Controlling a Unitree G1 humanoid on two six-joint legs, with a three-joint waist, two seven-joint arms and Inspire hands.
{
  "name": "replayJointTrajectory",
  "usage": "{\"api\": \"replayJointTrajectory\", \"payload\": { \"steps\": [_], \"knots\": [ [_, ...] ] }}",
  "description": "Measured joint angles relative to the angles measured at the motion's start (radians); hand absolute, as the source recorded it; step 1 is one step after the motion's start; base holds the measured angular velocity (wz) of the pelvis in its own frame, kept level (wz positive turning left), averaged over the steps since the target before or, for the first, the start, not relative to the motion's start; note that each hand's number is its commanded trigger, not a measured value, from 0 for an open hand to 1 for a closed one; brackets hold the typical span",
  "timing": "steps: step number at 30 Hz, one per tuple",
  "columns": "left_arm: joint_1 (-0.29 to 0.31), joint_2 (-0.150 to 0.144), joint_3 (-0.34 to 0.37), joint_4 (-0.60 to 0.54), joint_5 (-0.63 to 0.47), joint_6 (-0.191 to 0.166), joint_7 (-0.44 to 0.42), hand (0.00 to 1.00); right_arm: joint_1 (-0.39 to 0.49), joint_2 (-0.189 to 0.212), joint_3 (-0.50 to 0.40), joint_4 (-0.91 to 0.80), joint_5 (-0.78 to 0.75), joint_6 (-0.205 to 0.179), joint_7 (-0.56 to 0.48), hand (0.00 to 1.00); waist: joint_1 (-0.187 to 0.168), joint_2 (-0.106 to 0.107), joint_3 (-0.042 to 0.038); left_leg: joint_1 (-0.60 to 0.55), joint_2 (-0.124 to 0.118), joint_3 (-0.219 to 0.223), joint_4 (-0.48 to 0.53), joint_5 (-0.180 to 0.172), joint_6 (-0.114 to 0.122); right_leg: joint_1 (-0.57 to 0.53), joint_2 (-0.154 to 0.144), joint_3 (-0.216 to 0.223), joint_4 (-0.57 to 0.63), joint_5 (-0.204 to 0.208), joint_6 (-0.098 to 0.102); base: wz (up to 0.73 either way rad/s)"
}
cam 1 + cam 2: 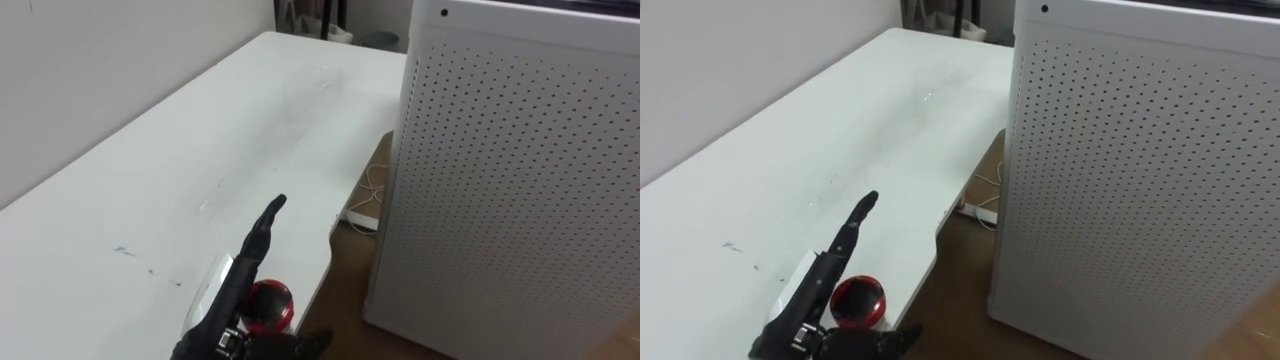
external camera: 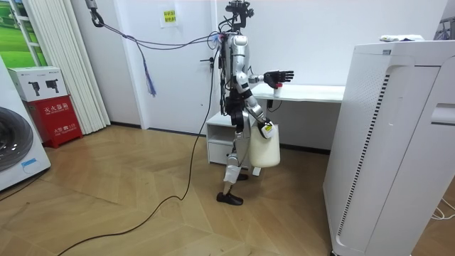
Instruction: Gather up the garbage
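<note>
My left hand (image 1: 240, 285) reaches out over the near end of a white table (image 1: 190, 140), fingers straight and open. A small red round-topped item (image 1: 268, 305), likely a can, sits at the table's edge right beside the palm, between the fingers and the thumb. In the room view I stand at the end of the table with the left hand (image 2: 278, 75) raised over the red item (image 2: 276, 86). My right hand (image 2: 266, 129) hangs low by my hip, and a white bucket (image 2: 264, 148) hangs from it.
A tall white perforated appliance (image 1: 510, 180) stands close on the right of the table. A white power strip and cable (image 1: 362, 212) lie on the wood floor between them. A white drawer unit (image 2: 219, 139) sits under the table.
</note>
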Motion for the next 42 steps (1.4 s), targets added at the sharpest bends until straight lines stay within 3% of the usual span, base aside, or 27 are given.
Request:
{"api": "replayJointTrajectory", "payload": {
  "steps": [10, 24, 25, 26, 28, 30, 31, 33, 42],
  "knots": [
    [0.000, 0.000, 0.000, 0.048, 0.000, 0.008, -0.005, 0.00, 0.003, 0.000, -0.001, 0.000, 0.000, 0.001, -0.001, 1.00, 0.000, 0.008, -0.0057, 0.000, 0.000, 0.000, 0.000, 0.000, 0.000, 0.000, 0.000, 0.001, 0.000, 0.000, 0.000, 0.00],
    [0.010, 0.001, 0.000, 0.143, 0.001, 0.006, 0.007, 0.01, 0.005, -0.002, -0.001, -0.005, 0.000, 0.001, -0.006, 1.00, 0.003, 0.016, -0.0035, 0.001, 0.001, 0.007, -0.002, 0.000, 0.000, -0.012, 0.000, 0.004, 0.000, 0.000, 0.000, -0.01],
    [0.010, 0.001, 0.001, 0.143, 0.001, 0.002, 0.010, 0.20, 0.005, -0.002, -0.001, -0.005, -0.002, 0.001, -0.012, 1.00, 0.004, 0.015, -0.0025, 0.001, 0.001, 0.007, -0.003, 0.000, 0.000, -0.013, -0.001, 0.005, 0.000, 0.000, 0.000, 0.00],
    [0.013, 0.001, 0.001, 0.143, 0.002, -0.002, 0.010, 0.47, 0.004, -0.002, -0.001, -0.005, -0.002, 0.001, -0.015, 1.00, 0.005, 0.015, -0.0022, 0.002, 0.001, 0.008, -0.003, 0.000, 0.000, -0.013, -0.001, 0.006, 0.000, 0.000, 0.000, 0.00],
    [0.016, 0.000, 0.001, 0.143, 0.002, -0.008, 0.011, 0.68, 0.004, -0.001, -0.002, -0.005, -0.002, 0.000, -0.023, 1.00, 0.004, 0.014, -0.0008, 0.002, 0.001, 0.008, -0.004, 0.000, 0.000, -0.014, -0.001, 0.006, 0.000, 0.000, 0.000, 0.00],
    [0.016, 0.000, 0.001, 0.144, 0.001, -0.010, 0.014, 0.78, 0.004, -0.002, -0.002, -0.005, -0.002, 0.000, -0.029, 1.00, 0.004, 0.013, 0.0009, 0.002, 0.001, 0.009, -0.003, 0.000, 0.000, -0.014, -0.001, 0.007, 0.000, 0.000, 0.000, 0.00],
    [0.016, 0.000, 0.001, 0.144, 0.001, -0.012, 0.018, 0.91, 0.004, -0.002, -0.002, -0.005, -0.002, 0.000, -0.035, 1.00, 0.004, 0.012, 0.0015, 0.002, 0.001, 0.009, -0.003, 0.000, 0.000, -0.014, 0.000, 0.008, 0.000, 0.000, 0.000, 0.00],
    [0.016, 0.000, 0.001, 0.153, 0.001, -0.015, 0.022, 1.00, 0.004, -0.002, -0.002, -0.006, -0.002, 0.000, -0.041, 1.00, 0.006, 0.012, 0.0021, 0.001, 0.001, 0.011, -0.003, 0.000, 0.000, -0.015, 0.000, 0.010, 0.001, 0.000, 0.000, 0.00],
    [0.017, -0.006, 0.001, 0.184, -0.014, -0.054, 0.030, 1.00, 0.003, 0.000, -0.002, -0.006, -0.002, -0.001, -0.065, 1.00, 0.006, 0.008, 0.0043, -0.002, 0.002, 0.015, -0.002, 0.000, 0.000, -0.021, 0.000, 0.015, 0.002, 0.000, 0.000, 0.00]
  ]
}}
